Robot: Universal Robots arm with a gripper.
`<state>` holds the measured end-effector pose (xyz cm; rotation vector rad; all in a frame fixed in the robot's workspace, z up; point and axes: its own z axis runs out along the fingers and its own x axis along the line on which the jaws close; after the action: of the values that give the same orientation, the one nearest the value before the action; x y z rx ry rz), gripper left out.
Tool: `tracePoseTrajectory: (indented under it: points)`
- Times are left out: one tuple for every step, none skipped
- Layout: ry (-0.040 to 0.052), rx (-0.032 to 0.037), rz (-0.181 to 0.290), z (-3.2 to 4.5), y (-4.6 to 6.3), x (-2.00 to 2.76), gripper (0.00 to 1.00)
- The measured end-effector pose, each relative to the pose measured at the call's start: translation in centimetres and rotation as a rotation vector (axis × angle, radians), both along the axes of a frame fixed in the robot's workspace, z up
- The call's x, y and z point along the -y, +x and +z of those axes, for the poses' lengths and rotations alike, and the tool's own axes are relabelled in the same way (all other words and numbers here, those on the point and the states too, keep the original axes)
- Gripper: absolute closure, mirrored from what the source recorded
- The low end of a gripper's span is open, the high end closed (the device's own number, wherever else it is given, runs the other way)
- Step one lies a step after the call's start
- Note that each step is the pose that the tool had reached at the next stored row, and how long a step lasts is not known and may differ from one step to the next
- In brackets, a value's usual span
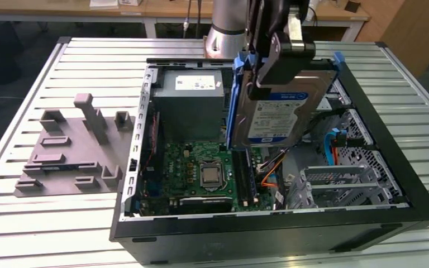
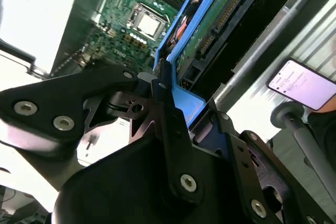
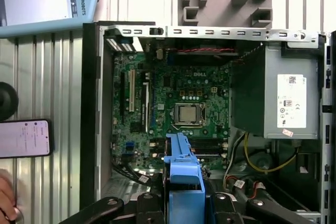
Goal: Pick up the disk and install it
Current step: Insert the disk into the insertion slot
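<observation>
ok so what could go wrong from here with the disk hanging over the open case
1. The gripper clamps the disk near its upper end only, with the disk on edge above the motherboard. A slip could drop it onto the board.
2. The orange cable lies loose just below the disk's lower edge. It might snag or get pinched if the disk goes down there.

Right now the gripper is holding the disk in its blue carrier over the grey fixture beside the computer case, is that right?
Not quite. The gripper does hold the disk in its blue carrier, but over the open computer case, not over the grey fixture, which lies on the table at the exterior view's left. The exterior view shows this.
</observation>
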<state>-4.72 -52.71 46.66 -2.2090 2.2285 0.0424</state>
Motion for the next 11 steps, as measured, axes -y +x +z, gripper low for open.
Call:
tracePoseTrajectory:
  points:
    - [0.0002,0.0,0.0,-0.02,0.2,0.26,0.64]
    - [0.0002,0.0001,0.0,-0.05,0.4,0.41,0.64]
    - [0.0002,0.0001,0.0,-0.07,0.8,0.5,0.64]
    - [0.0001,0.0001,0.0,-0.09,1.1,0.61,0.64]
    - [0.0002,0.0001,0.0,-0.12,1.4,0.72,0.64]
    - [0.0002,0.0001,0.0,-0.15,1.7,0.88,0.64]
    - [0.0001,0.0,0.0,-0.17,1.8,1.09,0.64]
    - [0.0001,0.0001,0.0,-0.21,1.9,1.35,0.64]
    - [0.0002,0.0001,0.0,-0.25,2.0,1.63,0.64]
    - [0.0002,0.0001,0.0,-0.29,2.1,1.94,0.64]
    - [0.0002,0.0001,0.0,-0.33,2.2,2.23,0.64]
